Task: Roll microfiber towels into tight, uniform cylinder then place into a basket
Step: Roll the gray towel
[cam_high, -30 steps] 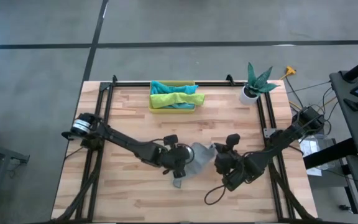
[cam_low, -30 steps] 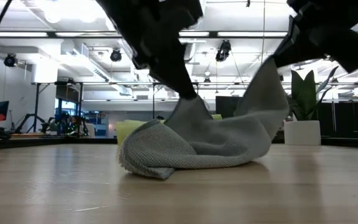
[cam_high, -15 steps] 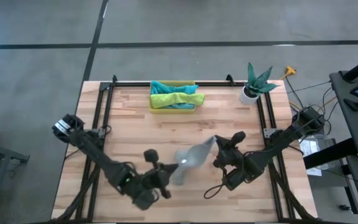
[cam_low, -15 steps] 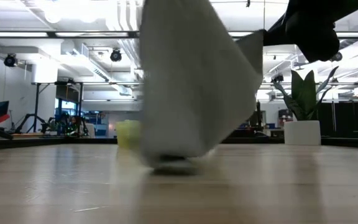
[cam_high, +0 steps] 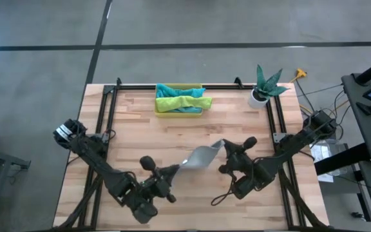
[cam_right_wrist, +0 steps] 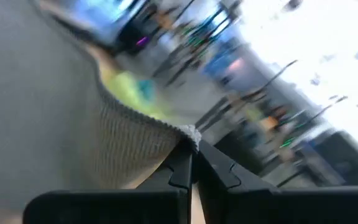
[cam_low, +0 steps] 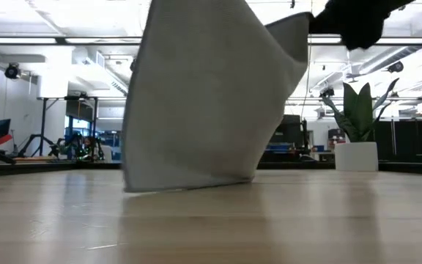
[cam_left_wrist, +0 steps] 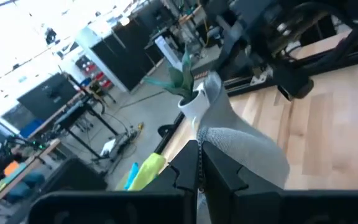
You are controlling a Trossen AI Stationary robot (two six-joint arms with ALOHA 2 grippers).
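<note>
Pale wooden planks of the table fill the middle of the high view, ringed by a black frame, with grey floor all around. At the centre, a little below the middle of the frame, the grey towel hangs stretched between the two arms, lifted off the wood. The left gripper, at its lower-left end, is clamped on one corner; the right gripper, at its upper-right end, is pinched on the opposite corner. In the low view the cloth hangs as a broad sheet whose lower edge just meets the table top. At upper centre of the high view the yellow basket sits against the far rail, holding the teal, light blue and lime green towels. A white plant pot stands at upper right
</note>
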